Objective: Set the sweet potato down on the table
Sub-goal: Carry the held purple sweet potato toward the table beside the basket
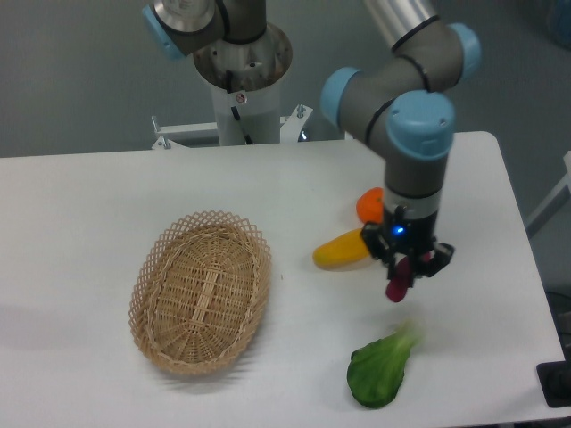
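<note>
A grey wall is backing the white worktop (107,196). In the fixed camera's view, the gripper (403,270) is pinching the sweet potato (397,282) above the surface, between the yellow fruit (343,251) and the leafy green (379,367). Lowering and releasing are seemingly remaining.

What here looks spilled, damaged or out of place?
Nothing stands out. The basket sits upright and empty, the produce lies loose on the table, and the gripper holds the sweet potato over the tabletop.
</note>
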Controlling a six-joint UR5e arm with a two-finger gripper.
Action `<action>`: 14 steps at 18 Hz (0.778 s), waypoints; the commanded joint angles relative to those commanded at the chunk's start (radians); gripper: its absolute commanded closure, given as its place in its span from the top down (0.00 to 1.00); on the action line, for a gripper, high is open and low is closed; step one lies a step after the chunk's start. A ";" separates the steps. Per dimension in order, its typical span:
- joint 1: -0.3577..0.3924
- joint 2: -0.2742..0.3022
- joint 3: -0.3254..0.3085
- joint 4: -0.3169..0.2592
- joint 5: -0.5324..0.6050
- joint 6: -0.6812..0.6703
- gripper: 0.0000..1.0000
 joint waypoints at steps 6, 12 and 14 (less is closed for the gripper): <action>-0.081 -0.063 -0.040 0.075 0.015 -0.031 0.18; -0.146 -0.097 -0.084 0.132 0.067 -0.020 0.18; -0.155 -0.109 -0.084 0.140 0.072 -0.019 0.19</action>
